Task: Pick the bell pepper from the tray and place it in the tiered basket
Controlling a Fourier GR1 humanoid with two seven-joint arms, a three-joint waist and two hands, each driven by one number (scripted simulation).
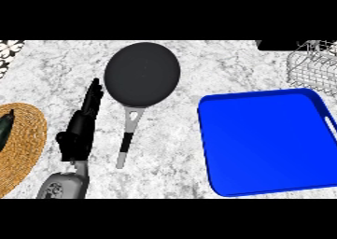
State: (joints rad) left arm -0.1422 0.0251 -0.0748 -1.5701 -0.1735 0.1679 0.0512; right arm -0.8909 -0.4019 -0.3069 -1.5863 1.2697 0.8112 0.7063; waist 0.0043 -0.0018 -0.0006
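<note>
On the grey marbled table (198, 158), a blue tray (267, 140) lies at the right with no bell pepper in it. A wire basket (315, 65) stands behind it. The left robot hand (81, 126) rests with straight fingers beside a black frying pan (142, 74). A woven mat (19, 149) carries what may be a zucchini (0, 133).

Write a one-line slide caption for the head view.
Left hand open beside the frying pan; blue tray bare, wire basket at upper right.

Black frying pan (142, 73) at upper centre, handle pointing down; woven mat (23, 154) at left edge bearing a dark vegetable (0, 133).
</note>
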